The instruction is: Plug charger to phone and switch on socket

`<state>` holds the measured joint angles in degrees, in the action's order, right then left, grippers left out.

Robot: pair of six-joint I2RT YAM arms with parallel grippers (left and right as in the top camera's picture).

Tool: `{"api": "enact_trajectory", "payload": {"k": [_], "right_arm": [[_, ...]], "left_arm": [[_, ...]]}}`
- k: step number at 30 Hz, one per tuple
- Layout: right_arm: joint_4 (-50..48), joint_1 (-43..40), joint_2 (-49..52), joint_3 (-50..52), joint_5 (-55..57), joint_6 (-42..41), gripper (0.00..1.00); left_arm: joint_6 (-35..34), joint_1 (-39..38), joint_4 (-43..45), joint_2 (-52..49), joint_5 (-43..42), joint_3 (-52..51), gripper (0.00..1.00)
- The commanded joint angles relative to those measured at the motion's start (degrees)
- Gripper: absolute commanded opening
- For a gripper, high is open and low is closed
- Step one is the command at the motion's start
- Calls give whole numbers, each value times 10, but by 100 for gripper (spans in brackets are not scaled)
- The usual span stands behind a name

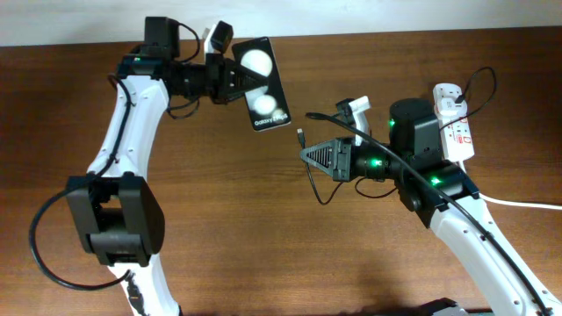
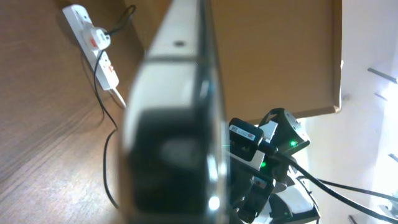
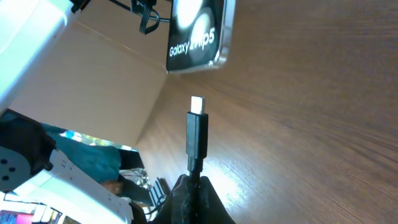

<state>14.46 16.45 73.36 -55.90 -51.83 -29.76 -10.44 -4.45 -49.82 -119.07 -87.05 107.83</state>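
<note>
My left gripper (image 1: 234,79) is shut on the phone (image 1: 267,88) and holds it above the table at the back, its glossy screen up with two white spots. In the left wrist view the phone (image 2: 177,118) is edge-on and blurred, hiding the fingers. My right gripper (image 1: 309,158) is shut on the charger (image 1: 301,137) just behind its plug tip. The tip points toward the phone, a short gap away. In the right wrist view the plug (image 3: 197,127) stands up from the jaws (image 3: 195,186), below the phone's lettered end (image 3: 196,34). The socket (image 1: 454,118) lies at the right.
The thin black cable loops from the plug back under my right arm to the socket, also seen in the left wrist view (image 2: 93,43). A thick white cord (image 1: 527,204) runs off right. The table is brown wood (image 1: 263,228).
</note>
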Motion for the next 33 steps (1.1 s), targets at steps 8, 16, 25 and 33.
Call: {"api": "enact_trajectory", "payload": {"k": [8,16,25,33], "right_arm": [[-3,13,2,4,14,-8,4],[-3,35,2,4,30,-8,4],[-4,35,6,4,30,-8,4],[-6,35,14,4,30,-8,4]], "left_arm": [[-36,-26,3,17,-25,6,0],[-45,-26,14,17,-17,6,0],[-45,-27,18,17,-17,6,0],[-45,-33,18,17,-3,6,0]]}}
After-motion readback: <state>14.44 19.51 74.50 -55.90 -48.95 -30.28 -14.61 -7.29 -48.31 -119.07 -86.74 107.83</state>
